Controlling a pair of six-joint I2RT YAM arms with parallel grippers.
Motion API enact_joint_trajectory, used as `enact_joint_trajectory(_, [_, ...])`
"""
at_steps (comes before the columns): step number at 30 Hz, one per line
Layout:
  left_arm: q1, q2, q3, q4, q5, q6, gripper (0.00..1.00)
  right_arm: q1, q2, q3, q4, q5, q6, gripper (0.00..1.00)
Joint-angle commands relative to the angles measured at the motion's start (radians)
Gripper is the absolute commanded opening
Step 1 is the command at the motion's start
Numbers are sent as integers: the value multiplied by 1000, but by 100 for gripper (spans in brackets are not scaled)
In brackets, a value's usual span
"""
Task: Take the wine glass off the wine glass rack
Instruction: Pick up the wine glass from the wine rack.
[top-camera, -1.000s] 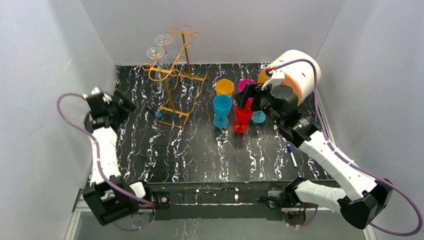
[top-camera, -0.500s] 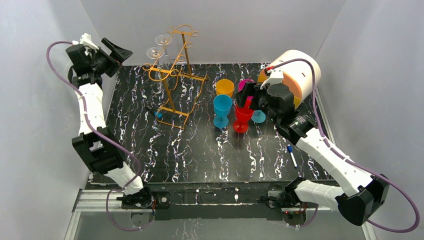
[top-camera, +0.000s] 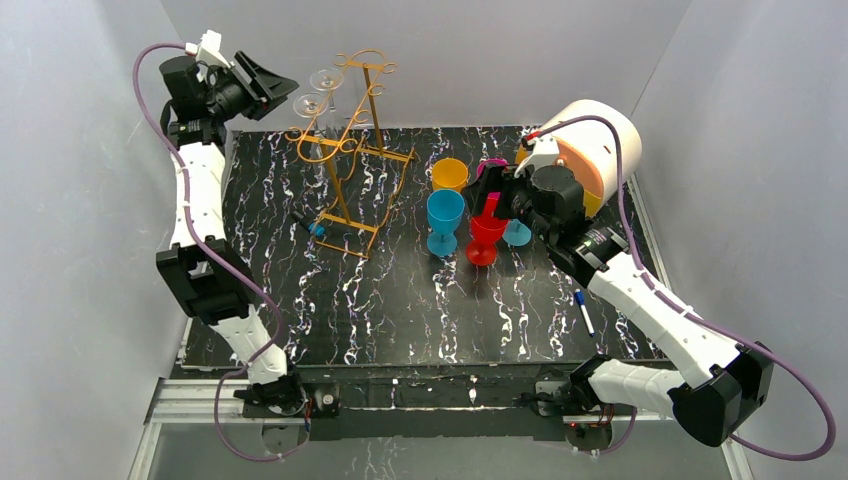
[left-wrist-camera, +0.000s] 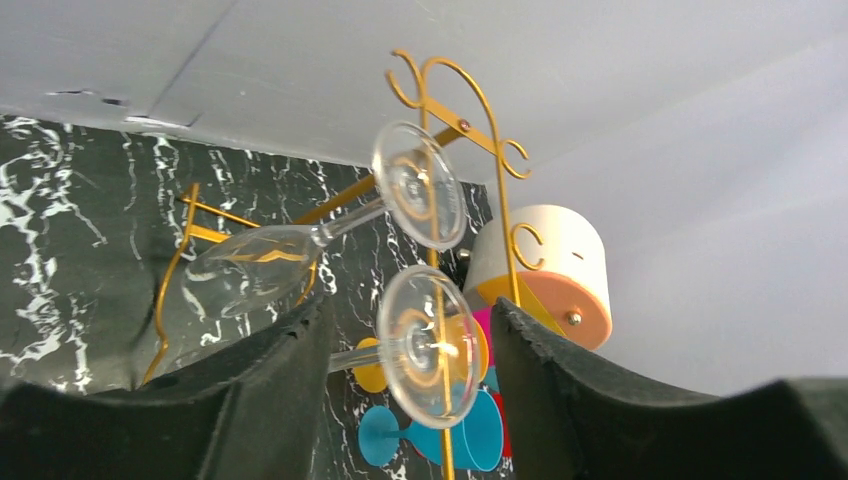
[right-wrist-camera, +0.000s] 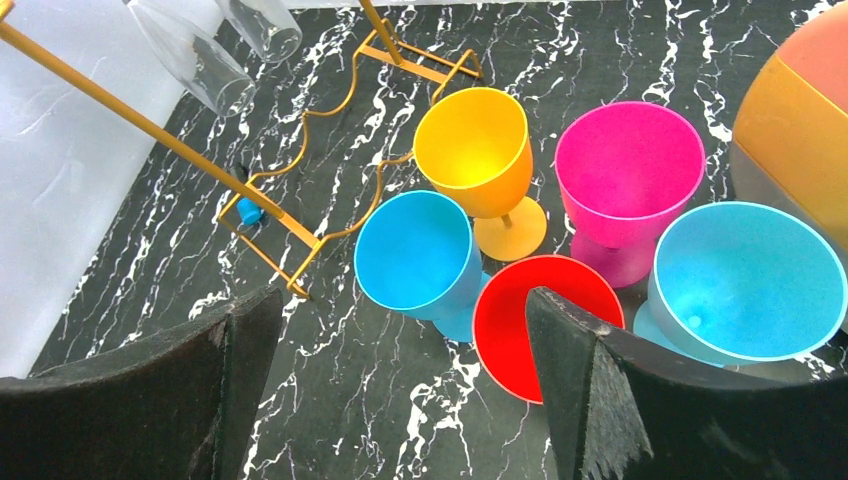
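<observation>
The golden wire wine glass rack (top-camera: 345, 150) stands at the back left of the black marbled table. Two clear wine glasses hang from it upside down, with their feet (top-camera: 311, 104) (top-camera: 327, 79) at the top. My left gripper (top-camera: 275, 80) is raised to that height, open and empty, just left of the feet. In the left wrist view the nearer glass's foot (left-wrist-camera: 430, 345) sits between my open fingers, touching neither, with the other glass (left-wrist-camera: 418, 185) and the rack (left-wrist-camera: 425, 95) beyond. My right gripper (top-camera: 495, 195) is open and empty above the red goblet (right-wrist-camera: 545, 320).
Plastic goblets cluster mid-table: orange (top-camera: 449, 175), blue (top-camera: 445, 215), red (top-camera: 486, 235), magenta (top-camera: 490, 168) and a second blue (top-camera: 517, 233). A white-and-orange cylinder (top-camera: 600, 140) lies at the back right. A pen (top-camera: 584, 310) lies right; a small blue marker (top-camera: 312, 227) lies by the rack base.
My left arm has risen from low at the table's left edge to the rack's top, its open gripper now by the glass feet. The right gripper has barely moved.
</observation>
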Motion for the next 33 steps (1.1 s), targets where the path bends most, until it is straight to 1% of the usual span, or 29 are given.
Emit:
enact_joint_trajectory(1, [-20,16,39,-58,50,42,52,-5,-20,1,68,-22,-9,99])
enact_joint_trajectory(3, [-24,14,41,-79,41,64,49,-6,-23,0,68,-18,-11,99])
enact_joint_trajectory(11, [-44,27,66,-193,22,163,42,-8,-25,-3,74,-17,-10,99])
enact_joint_trajectory(13, [-52,29,70,-202,35,177,37,-9,-24,-2,73,-16,-10,99])
enact_joint_trajectory(15, [-61,32,76,-220,45,191,30,-9,-23,-1,72,-8,-9,99])
enact_joint_trajectory(21, [-74,37,81,-233,52,210,22,-9,-11,2,64,8,-3,99])
enact_joint_trajectory(22, [-74,37,81,-233,57,212,18,-9,-10,3,62,8,-3,99])
enact_joint_trajectory(23, [-74,35,80,-237,61,216,11,-9,-11,4,62,7,-3,99])
enact_joint_trajectory(24, [-75,32,78,-242,60,221,7,-9,-12,3,62,7,-3,99])
enact_joint_trajectory(27, [-74,31,80,-258,41,234,1,-8,-13,1,65,9,-4,99])
enact_joint_trajectory(33, [-79,25,79,-263,-5,234,0,-9,-5,7,60,2,0,99])
